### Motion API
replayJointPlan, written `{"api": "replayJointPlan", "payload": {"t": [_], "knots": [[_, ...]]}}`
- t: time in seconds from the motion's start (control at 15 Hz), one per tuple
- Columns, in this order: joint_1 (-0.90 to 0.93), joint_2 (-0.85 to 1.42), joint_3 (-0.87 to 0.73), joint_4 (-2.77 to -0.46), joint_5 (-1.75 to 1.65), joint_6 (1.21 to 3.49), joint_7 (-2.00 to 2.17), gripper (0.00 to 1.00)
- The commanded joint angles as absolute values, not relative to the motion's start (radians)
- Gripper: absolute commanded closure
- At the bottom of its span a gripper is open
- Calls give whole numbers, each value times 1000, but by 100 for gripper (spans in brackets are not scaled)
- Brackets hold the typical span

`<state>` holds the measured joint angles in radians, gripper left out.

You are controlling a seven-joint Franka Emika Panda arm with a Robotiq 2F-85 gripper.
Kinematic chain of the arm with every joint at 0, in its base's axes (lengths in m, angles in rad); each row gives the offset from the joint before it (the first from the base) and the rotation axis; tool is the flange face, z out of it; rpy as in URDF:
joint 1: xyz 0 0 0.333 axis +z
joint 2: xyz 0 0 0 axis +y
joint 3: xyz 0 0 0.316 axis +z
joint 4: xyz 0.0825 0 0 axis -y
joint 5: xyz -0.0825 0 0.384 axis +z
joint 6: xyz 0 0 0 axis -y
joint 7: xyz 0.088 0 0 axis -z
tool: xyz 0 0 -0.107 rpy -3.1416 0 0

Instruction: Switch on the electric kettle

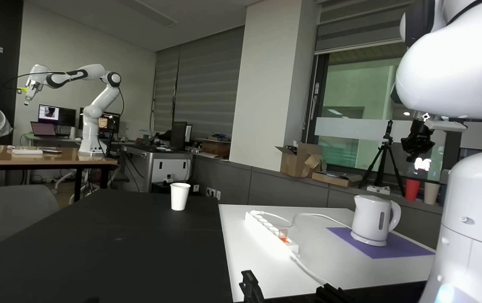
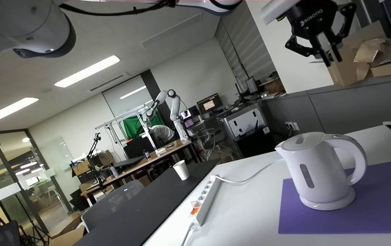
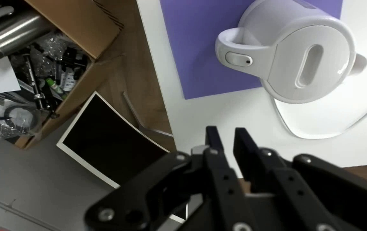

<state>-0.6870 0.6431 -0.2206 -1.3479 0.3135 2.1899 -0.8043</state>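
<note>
The white electric kettle (image 1: 369,221) stands upright on a purple mat (image 1: 405,249); it also shows in an exterior view (image 2: 318,171). In the wrist view I see the kettle (image 3: 286,69) from above, with its lid, its loop handle and a small oval switch (image 3: 238,59) with a dark dot on top of the handle. My gripper (image 3: 226,131) is partly open, with a narrow gap between the fingers and nothing in it. It hangs above the table, apart from the kettle; in an exterior view the gripper (image 2: 333,63) is well higher than the kettle. The kettle's base is mostly hidden in the wrist view.
A white power strip (image 2: 207,200) with an orange switch lies on the white table, joined to the kettle by a white cord (image 3: 318,136). A white paper cup (image 1: 179,197) stands on the black table. A cardboard box (image 3: 84,29) of odds and ends is beyond the table's edge.
</note>
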Motion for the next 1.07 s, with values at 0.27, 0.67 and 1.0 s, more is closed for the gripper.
{"api": "replayJointPlan", "payload": {"t": [0.27,0.67,1.0], "knots": [[-722,722,-186,-1235,208,2135,-724,100],[-705,707,-202,-1286,212,2158,-749,99],[-705,707,-202,-1283,212,2153,-749,99]]}}
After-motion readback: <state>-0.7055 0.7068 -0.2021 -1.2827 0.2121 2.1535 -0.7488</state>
